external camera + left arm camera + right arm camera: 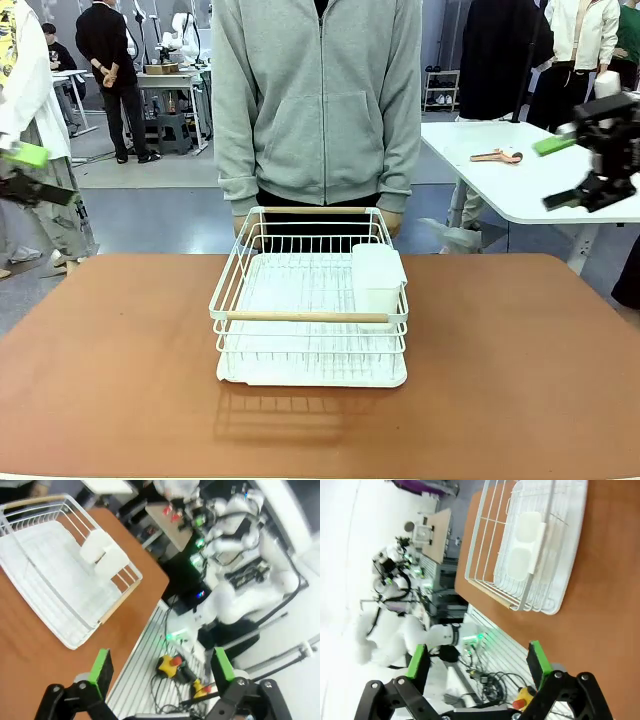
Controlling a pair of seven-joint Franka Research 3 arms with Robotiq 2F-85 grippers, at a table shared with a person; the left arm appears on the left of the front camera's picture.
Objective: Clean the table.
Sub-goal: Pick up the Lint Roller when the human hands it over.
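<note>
Table (520, 380) reddish-brown, running from the near edge to the person standing at the far edge. Carries a white wire rack (290, 285) at its middle, closer to the far edge than to the near one. White caddy (378, 272) hung inside against the rack's right wall. Wooden near rail (305, 317) and far rail (310, 210) across the rack's rims, white tray (330, 378) beneath. Person's hand (392, 222) just behind the rack's far right corner; touching or not, hard to tell.

Left gripper (40, 175) raised beyond the left edge, spread wide, holding nothing. Right gripper (560, 172) likewise spread and bare, raised beyond the right edge, above a white side table (500, 190).

Probably the very start: rack not yet taken off. To do it well:
- Bring each gripper in from its own side, low and slow.
- Close on the side wires at matching height.
- Lift both ends together and level, to avoid tipping the caddy or shedding the tray.
- Keep well off the hand at the far rim, and hold back on any sign of a grasp there.
</note>
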